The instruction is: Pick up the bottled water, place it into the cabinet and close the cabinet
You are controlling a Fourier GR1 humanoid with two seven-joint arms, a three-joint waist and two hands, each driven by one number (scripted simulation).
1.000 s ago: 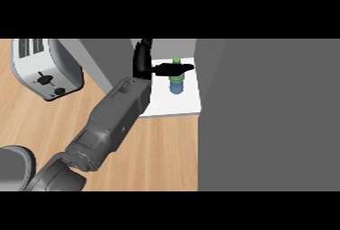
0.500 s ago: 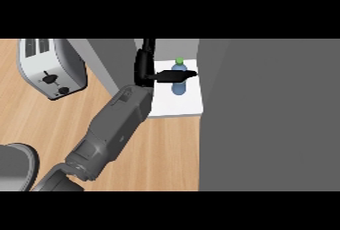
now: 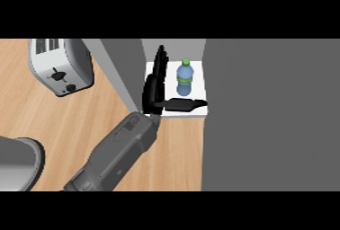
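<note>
Only one arm in head view — grey forearm [image 3: 116, 155] coming up from lower left edge, slanting up-right toward the cabinet [image 3: 266, 112]. By its place at view's left, taken as the left arm. Left hand [image 3: 156, 83] black, at the cabinet's white shelf [image 3: 199, 96], just left of the bottled water [image 3: 185, 77]. Fingers [image 3: 159, 58] straight, stretched long and narrow up along the shelf's left side, edge-on to the view. Thumb [image 3: 182, 104] stuck out sideways to the right, crossing just below the bottle's base — wide L shape, hand spread, holding nothing. Whether thumb touches the bottle's base: can't tell; fingers look just beside the bottle w/ a thin white strip between.

Bottled water on the white shelf inside the cabinet, green cap on top, blue body w/ a green band, standing free of the hand's curl. Cabinet's grey face fills the view right of the shelf; grey panel [image 3: 123, 74] runs slantwise left of the shelf.

Toaster [image 3: 61, 67] on the wood counter [image 3: 40, 121], well left of the cabinet. Grey rounded part [image 3: 16, 164] at lower left edge, far from the cabinet — can't tell what it is. Right hand not seen.
</note>
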